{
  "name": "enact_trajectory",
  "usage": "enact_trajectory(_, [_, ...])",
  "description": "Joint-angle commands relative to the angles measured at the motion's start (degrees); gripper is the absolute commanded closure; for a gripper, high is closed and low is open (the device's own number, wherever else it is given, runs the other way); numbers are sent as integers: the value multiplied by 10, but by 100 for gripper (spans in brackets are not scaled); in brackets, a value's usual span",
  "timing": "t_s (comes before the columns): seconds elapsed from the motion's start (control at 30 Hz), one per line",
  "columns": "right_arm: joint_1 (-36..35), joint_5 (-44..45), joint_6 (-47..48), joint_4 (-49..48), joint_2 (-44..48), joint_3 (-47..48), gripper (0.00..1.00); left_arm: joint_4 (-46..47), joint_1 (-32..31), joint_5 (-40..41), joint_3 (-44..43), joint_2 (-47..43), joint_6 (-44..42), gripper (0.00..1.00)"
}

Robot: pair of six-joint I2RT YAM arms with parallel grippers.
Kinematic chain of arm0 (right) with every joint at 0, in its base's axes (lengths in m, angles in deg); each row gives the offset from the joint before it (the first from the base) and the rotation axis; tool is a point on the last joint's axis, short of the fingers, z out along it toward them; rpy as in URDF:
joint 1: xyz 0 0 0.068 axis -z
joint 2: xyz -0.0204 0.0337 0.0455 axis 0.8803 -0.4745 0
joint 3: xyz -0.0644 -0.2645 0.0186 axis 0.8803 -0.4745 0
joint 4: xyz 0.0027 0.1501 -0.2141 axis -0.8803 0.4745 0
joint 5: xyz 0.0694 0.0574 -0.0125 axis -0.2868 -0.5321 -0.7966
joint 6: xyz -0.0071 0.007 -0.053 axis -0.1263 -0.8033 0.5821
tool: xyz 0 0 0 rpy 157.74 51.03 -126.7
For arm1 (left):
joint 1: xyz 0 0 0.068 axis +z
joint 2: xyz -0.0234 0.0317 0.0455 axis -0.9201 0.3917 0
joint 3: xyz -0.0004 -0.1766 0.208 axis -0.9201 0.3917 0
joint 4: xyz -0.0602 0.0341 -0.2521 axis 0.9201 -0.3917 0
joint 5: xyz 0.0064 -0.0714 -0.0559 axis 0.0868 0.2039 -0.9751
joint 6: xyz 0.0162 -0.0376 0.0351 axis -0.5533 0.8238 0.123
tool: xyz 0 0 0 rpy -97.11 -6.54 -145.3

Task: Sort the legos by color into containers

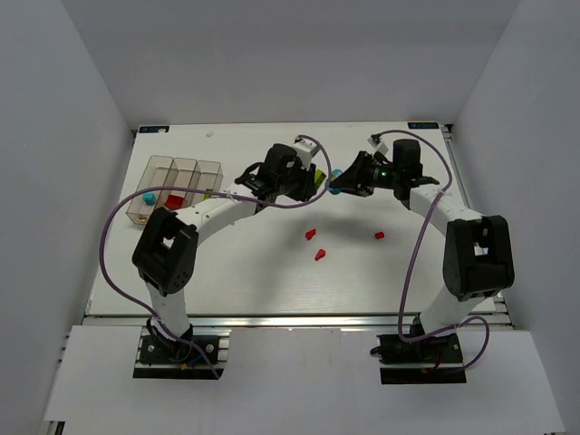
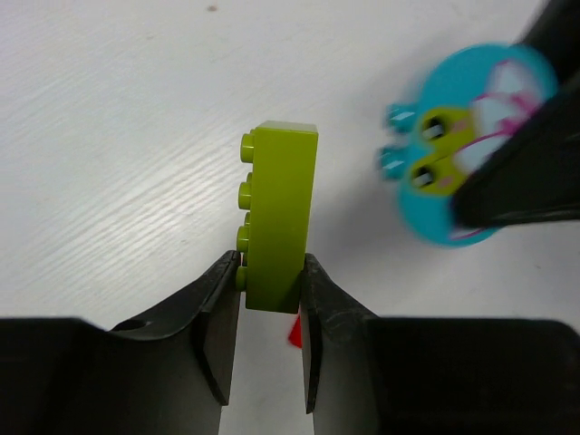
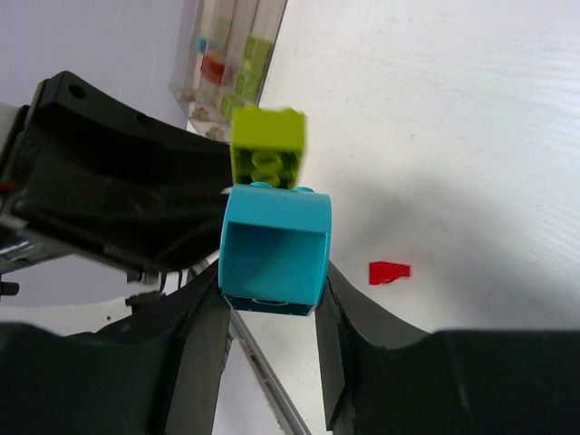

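Two bricks pinched: lime brick (image 2: 279, 217) in left fingers (image 2: 216, 322), cyan brick (image 3: 275, 249) in right fingers (image 3: 195, 362); both barely visible overhead.

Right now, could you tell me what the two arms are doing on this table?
The arms are sorting lego pieces by colour. The left gripper is shut on a lime green brick, and the right gripper is shut on a cyan piece; the two are close together near the middle of the table. Three red bits lie loose on it. The row of clear containers at the left already holds a few pieces.
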Motion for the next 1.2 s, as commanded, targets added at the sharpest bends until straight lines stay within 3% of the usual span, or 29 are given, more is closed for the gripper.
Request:
enact_trajectory(0.0, [34, -16, 3, -30, 25, 0, 100, -29, 22, 64, -23, -18, -28, 100])
enact_trajectory(0.3, [51, -67, 20, -30, 34, 8, 100, -30, 22, 71, -30, -30, -37, 100])
enact_trajectory(0.37, [51, -61, 45, -16, 42, 10, 100, -38, 28, 125, -32, -49, -35, 100])
enact_trajectory(0.5, [50, -42, 80, 10, 51, 20, 100, -108, 58, 193, -32, -86, -21, 100])
enact_trajectory(0.77, [45, -47, 92, 18, 58, 24, 100, -219, 183, 290, -3, -174, -20, 100])
enact_trajectory(0.93, [44, -51, 87, 16, 65, 21, 100, -249, 229, 330, 34, -170, -7, 100])
enact_trajectory(1.17, [40, -56, 88, 13, 68, 18, 100, -267, 257, 311, 21, -89, 8, 100])
